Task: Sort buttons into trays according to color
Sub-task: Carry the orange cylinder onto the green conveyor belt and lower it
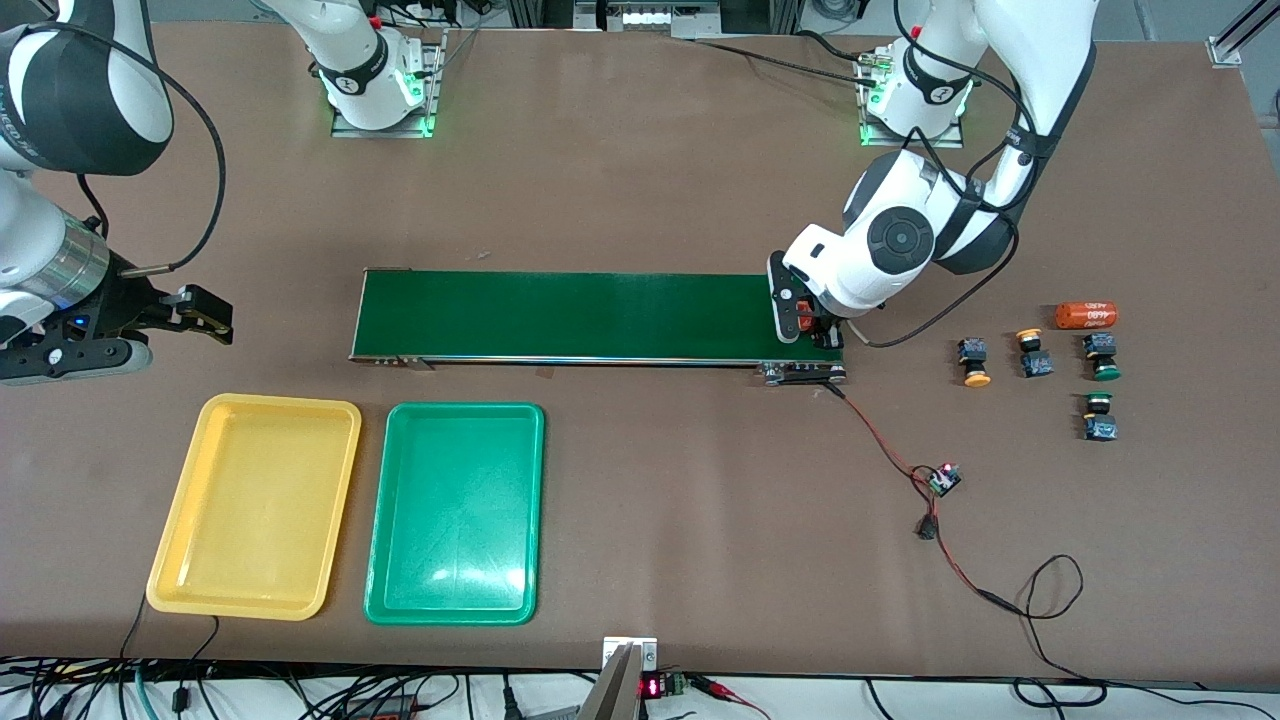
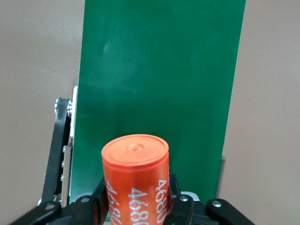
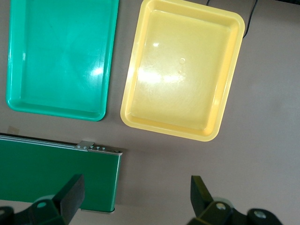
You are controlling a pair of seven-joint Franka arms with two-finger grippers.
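Two yellow-capped buttons (image 1: 975, 362) (image 1: 1033, 354) and two green-capped buttons (image 1: 1102, 357) (image 1: 1099, 417) lie on the table toward the left arm's end. The yellow tray (image 1: 255, 505) and the green tray (image 1: 455, 512) lie side by side, both with nothing in them; they also show in the right wrist view, yellow tray (image 3: 183, 70), green tray (image 3: 61, 51). My left gripper (image 1: 815, 335) (image 2: 136, 201) is shut on an orange cylinder with white printing (image 2: 135, 164), over the end of the conveyor belt (image 2: 159, 70). My right gripper (image 1: 205, 315) (image 3: 135, 192) is open and holds nothing, above the table by the belt's right-arm end.
The long dark-green conveyor belt (image 1: 570, 315) runs across the table's middle, farther from the front camera than the trays. A second orange cylinder (image 1: 1086, 315) lies beside the buttons. A small circuit board (image 1: 943, 479) with red and black wires trails from the belt toward the front edge.
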